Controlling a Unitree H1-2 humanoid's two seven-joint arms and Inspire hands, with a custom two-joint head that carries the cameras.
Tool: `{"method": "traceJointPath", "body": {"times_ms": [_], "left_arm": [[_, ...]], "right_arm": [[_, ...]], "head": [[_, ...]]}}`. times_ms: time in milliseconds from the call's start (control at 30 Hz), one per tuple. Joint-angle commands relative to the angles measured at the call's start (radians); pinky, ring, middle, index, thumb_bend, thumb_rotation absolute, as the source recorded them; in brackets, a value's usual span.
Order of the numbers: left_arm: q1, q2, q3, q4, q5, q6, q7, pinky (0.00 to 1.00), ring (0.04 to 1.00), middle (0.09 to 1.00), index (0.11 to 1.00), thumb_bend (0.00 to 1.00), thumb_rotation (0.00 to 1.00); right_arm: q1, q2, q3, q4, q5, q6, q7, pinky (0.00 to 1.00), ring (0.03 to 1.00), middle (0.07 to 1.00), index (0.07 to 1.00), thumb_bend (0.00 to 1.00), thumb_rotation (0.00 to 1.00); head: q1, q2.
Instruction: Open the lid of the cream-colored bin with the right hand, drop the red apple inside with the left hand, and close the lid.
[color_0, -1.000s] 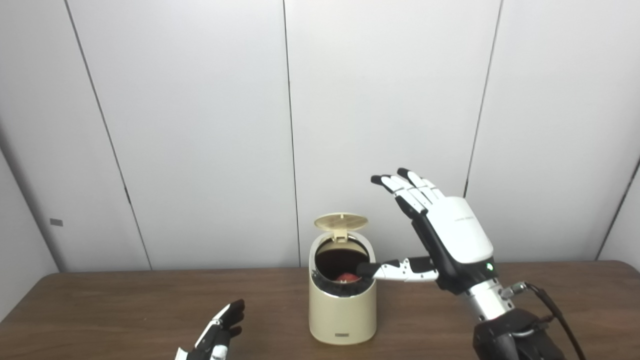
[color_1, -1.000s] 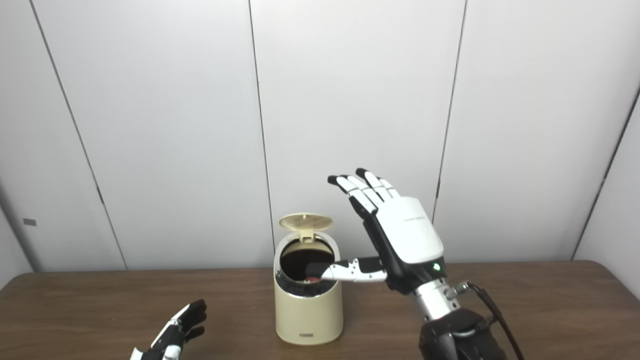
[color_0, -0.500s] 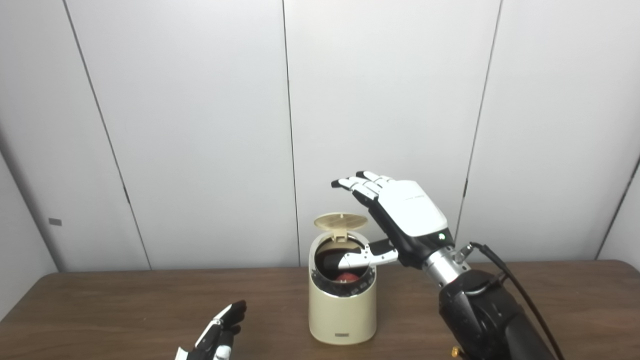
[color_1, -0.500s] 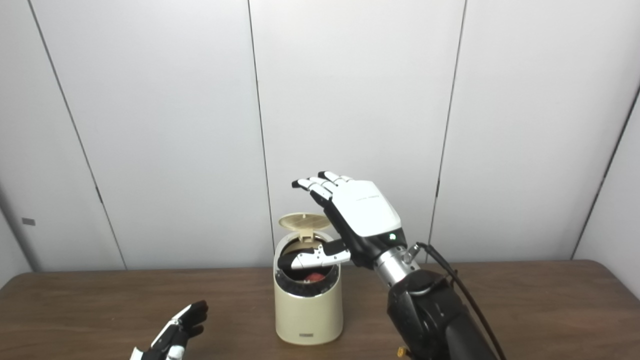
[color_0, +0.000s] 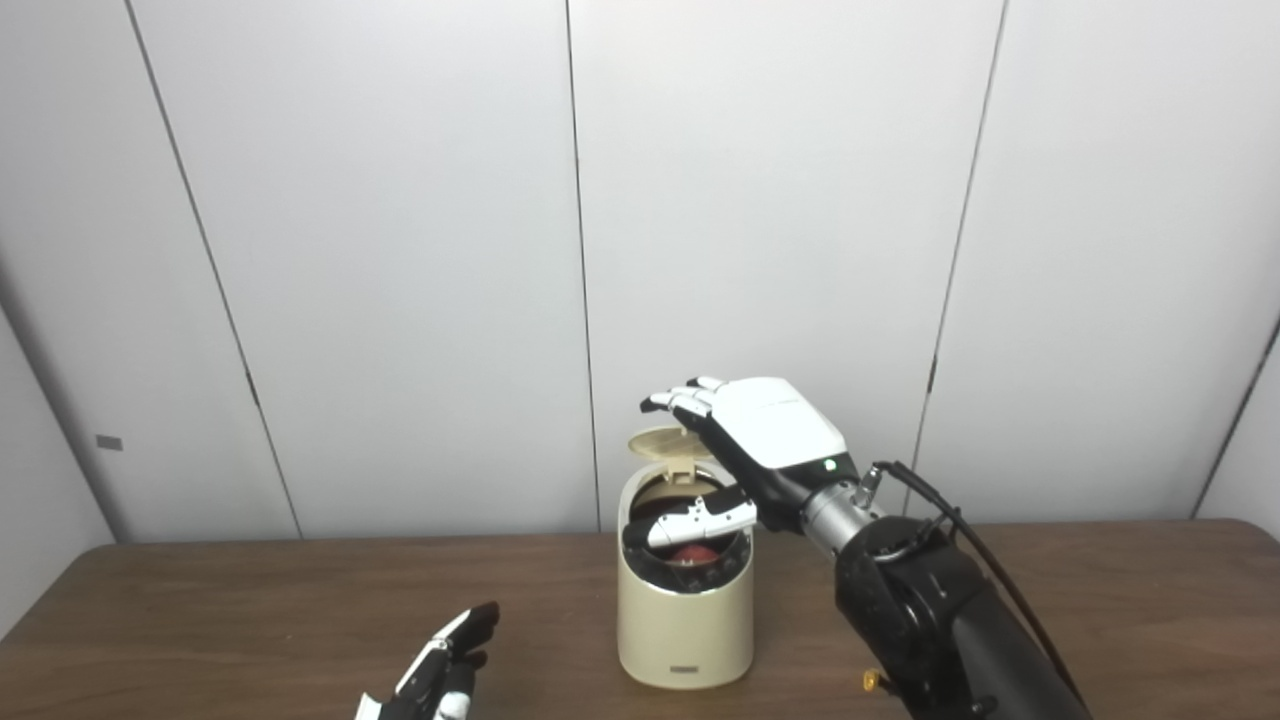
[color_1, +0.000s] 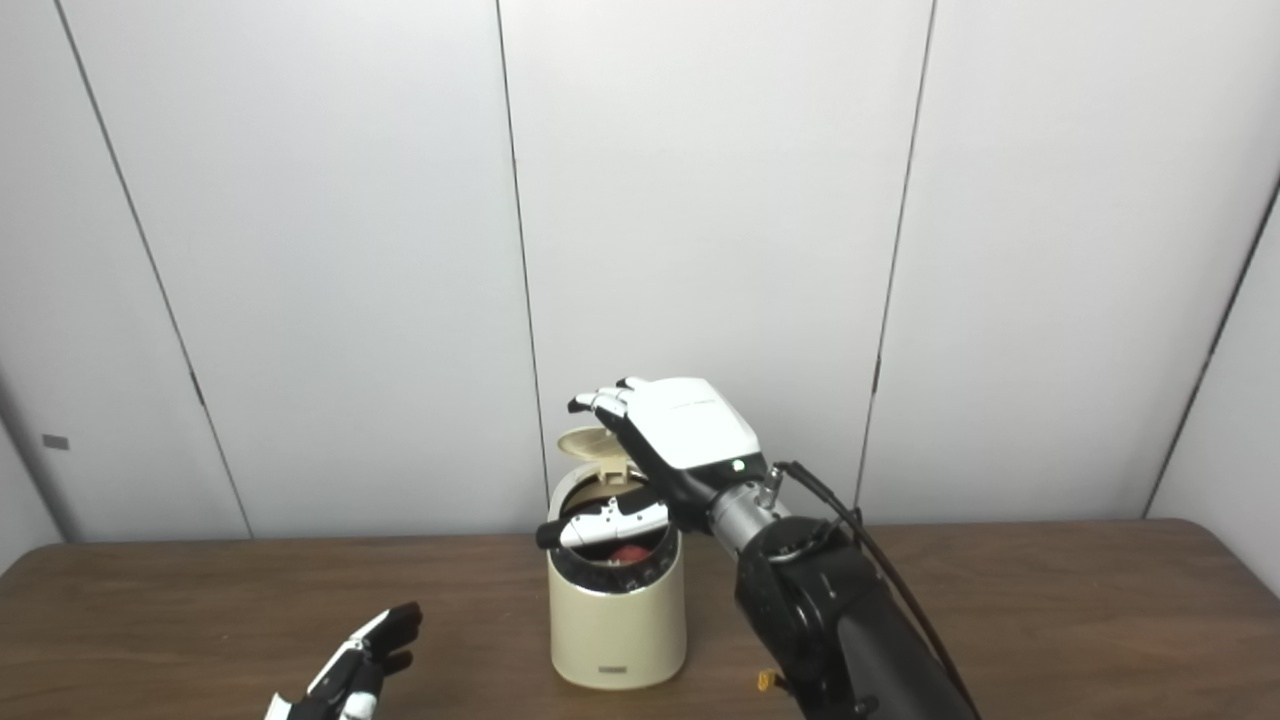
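Observation:
The cream-colored bin (color_0: 685, 630) stands on the brown table (color_0: 250, 610) near the middle, its round lid (color_0: 655, 443) tipped up at the back. A bit of the red apple (color_0: 690, 553) shows inside the dark opening. My right hand (color_0: 765, 435) hovers open, palm down, over the lid's right side, its fingers (color_0: 680, 397) just above the lid and its thumb (color_0: 690, 525) stretched across the bin's mouth. My left hand (color_0: 440, 680) rests low at the front left, open and holding nothing.
White wall panels (color_0: 400, 250) rise right behind the table's far edge. My right forearm (color_0: 930, 620) with its black cable (color_0: 985, 560) reaches in from the lower right, close beside the bin.
My right hand has swung left and down from beside the bin to over the raised lid, turning palm down. The lid is still raised as before. The left hand stays put.

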Motion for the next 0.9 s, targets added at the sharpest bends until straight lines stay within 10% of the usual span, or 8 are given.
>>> {"method": "traceJointPath", "body": {"times_ms": [0,867], "left_arm": [[0.015,-0.016,-0.012,0.008,0.006,-0.005,0.006,0.84,0.878,0.873,0.861,0.33,0.88],[0.015,-0.005,-0.005,-0.008,-0.004,0.015,0.000,0.83,0.869,0.865,0.856,0.33,0.86]], "right_arm": [[-0.062,-0.005,-0.006,-0.014,-0.010,0.011,-0.007,0.86,0.893,0.856,0.836,0.89,0.85],[-0.007,0.008,-0.013,-0.066,-0.015,-0.011,-0.145,0.75,0.592,0.570,0.546,0.90,0.90]], "head": [[-0.001,0.000],[-0.016,0.014]]}}
